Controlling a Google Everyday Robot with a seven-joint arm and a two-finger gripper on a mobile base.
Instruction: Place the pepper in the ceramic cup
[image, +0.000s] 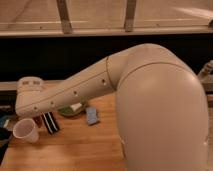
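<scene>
The white ceramic cup (26, 131) stands upright on the wooden table (75, 150) at the front left. My arm (75, 92) reaches left across the table, and its end hangs just above and behind the cup. The gripper (36, 119) is mostly hidden under the arm's end, between the cup and the striped block. The pepper is held in the gripper.
A black-and-white striped block (50, 122) stands just right of the cup. A dark green bowl (72, 109) sits behind it, partly under the arm. A small blue object (92, 116) lies right of the bowl. The robot's large white body (160, 115) fills the right side.
</scene>
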